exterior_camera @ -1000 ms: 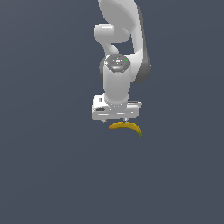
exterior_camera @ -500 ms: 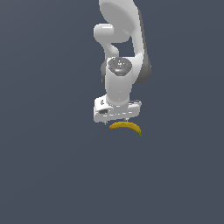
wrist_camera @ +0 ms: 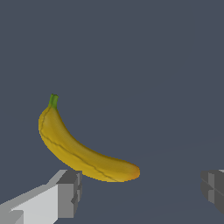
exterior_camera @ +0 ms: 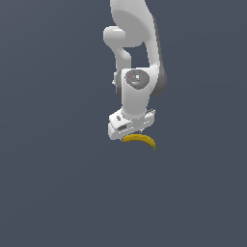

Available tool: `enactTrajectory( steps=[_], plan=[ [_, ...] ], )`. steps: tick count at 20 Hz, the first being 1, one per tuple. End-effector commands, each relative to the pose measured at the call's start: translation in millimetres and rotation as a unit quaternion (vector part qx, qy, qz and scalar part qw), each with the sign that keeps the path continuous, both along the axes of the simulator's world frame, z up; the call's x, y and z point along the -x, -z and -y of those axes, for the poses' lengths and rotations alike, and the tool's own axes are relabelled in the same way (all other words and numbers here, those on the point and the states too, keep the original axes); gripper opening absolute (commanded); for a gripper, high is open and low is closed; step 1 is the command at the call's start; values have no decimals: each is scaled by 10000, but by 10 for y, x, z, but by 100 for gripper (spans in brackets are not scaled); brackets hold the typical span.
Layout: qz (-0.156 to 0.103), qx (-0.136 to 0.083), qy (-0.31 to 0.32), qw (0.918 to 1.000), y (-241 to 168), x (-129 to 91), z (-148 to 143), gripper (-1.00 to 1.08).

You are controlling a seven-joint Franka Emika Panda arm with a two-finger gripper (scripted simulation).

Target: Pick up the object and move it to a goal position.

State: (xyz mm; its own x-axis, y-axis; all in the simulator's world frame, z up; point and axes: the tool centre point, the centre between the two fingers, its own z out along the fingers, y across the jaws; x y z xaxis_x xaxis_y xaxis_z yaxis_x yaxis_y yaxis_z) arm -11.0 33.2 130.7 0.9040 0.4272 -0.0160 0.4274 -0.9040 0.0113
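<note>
The object is a small curved yellow banana (exterior_camera: pixel 140 140) with a green tip, lying on the dark grey floor. In the wrist view the banana (wrist_camera: pixel 81 151) lies between and just beyond my two grey fingertips. My gripper (wrist_camera: pixel 140 190) is open, its fingers wide apart, one pad (wrist_camera: pixel 70 193) close to the banana's belly and the other far off to the side. In the exterior view the white hand (exterior_camera: pixel 130 124) hovers just behind the banana and hides all but the tips of the fingers, with nearly the whole fruit in view.
A plain dark grey surface (exterior_camera: pixel 58 183) stretches all around. The white arm (exterior_camera: pixel 137 43) rises behind the hand at the exterior view's top.
The hand has turned slightly about its vertical axis. The banana has not moved.
</note>
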Motion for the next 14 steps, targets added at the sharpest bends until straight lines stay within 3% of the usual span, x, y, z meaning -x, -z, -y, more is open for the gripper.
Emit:
enactTrajectory(
  steps=[1, 7, 14],
  plan=[
    [-5, 1, -411, 9992, 67, 33, -46, 100],
    [-13, -6, -1388, 9903, 222, 117, -162, 100],
    [-15, -32, -2516, 9678, 393, 225, -307, 100]
  ],
)
